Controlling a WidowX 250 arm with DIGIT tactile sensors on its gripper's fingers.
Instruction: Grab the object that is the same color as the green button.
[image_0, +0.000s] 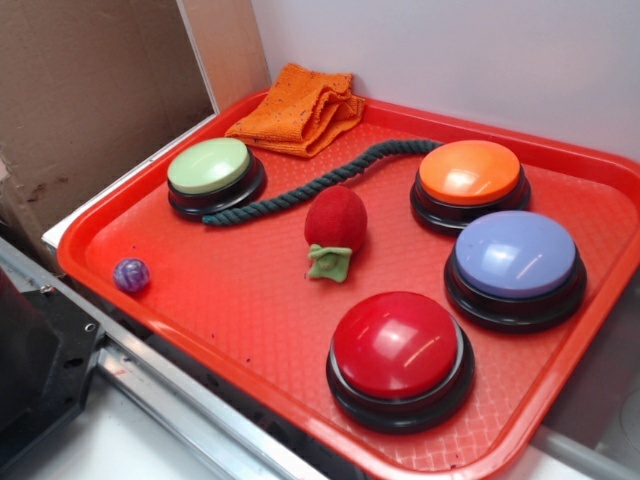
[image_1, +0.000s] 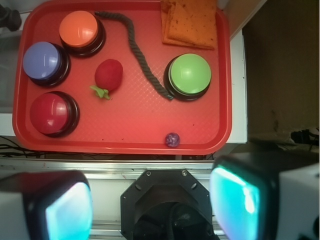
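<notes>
Hovering high over the near edge of the tray (image_1: 30, 137), my gripper (image_1: 150, 202) stands wide open with nothing between its fingers (image_1: 67, 210); it shows only in the wrist view, well apart from everything on the tray.

The rope (image_0: 300, 188) lies flat on the tray in a loose curve. One end touches the black base of the green button (image_0: 212, 172); from there it runs across the middle and ends just beside the orange button (image_0: 470, 180). In the wrist view the rope (image_1: 142, 57) bends from the top of the orange button (image_1: 80, 31) down to the green button (image_1: 189, 75).

A red plush ball (image_0: 335, 222) with a small green leaf sits just beside the rope's middle, not clearly touching it. The blue button (image_0: 515, 262) and red button (image_0: 398, 352) stand on the far side of the ball from the green one. A folded orange cloth (image_0: 298, 108) lies in a corner near the green button, and a small purple marble (image_0: 131, 274) rests near the tray's edge, apart from the rest.
</notes>
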